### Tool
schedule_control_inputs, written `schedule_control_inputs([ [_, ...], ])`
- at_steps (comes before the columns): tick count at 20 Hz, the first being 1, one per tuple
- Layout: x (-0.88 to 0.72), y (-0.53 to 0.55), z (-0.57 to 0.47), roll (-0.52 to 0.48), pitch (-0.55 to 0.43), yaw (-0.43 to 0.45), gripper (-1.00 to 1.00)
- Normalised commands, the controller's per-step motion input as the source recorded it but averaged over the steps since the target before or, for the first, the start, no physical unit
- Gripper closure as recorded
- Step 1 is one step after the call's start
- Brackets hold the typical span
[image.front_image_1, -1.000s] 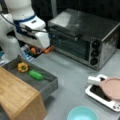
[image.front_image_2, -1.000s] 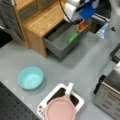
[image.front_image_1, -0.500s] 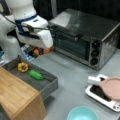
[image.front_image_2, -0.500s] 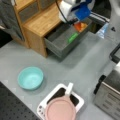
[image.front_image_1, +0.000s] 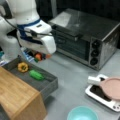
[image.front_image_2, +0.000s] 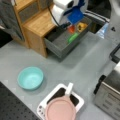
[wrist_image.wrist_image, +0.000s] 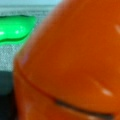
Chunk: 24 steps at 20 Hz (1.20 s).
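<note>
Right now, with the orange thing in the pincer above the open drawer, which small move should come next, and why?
Probably lower it a little: the pincer holds the orange vegetable over the drawer, beside the green one; releasing here would drop it.

A mock kitchen set up in a robotics lab. On a grey counter (image.front_image_1: 75, 77) stand a toaster oven (image.front_image_1: 86, 37), a wooden drawer cabinet (image.front_image_2: 35, 22), a teal bowl (image.front_image_2: 30, 78) and a toy stove (image.front_image_2: 61, 101) holding a pink pan (image.front_image_2: 60, 110). A white robot arm (image.front_image_1: 23, 22) and a black perforated board (image.front_image_2: 12, 107) at the counter's edge mark it as a test bench.
</note>
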Motion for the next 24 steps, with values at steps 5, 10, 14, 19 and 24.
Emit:
schedule_control_inputs([
  [5,0.18,-0.4,-0.07,-0.035,0.118,0.233,1.0],
  [10,0.14,-0.23,-0.04,-0.011,0.129,0.184,1.0],
  [14,0.07,-0.05,-0.11,0.003,0.107,0.121,1.0],
  [19,0.0,0.06,-0.18,0.024,0.069,0.094,1.0],
  [24,-0.03,0.09,-0.28,0.016,-0.009,0.06,1.0],
])
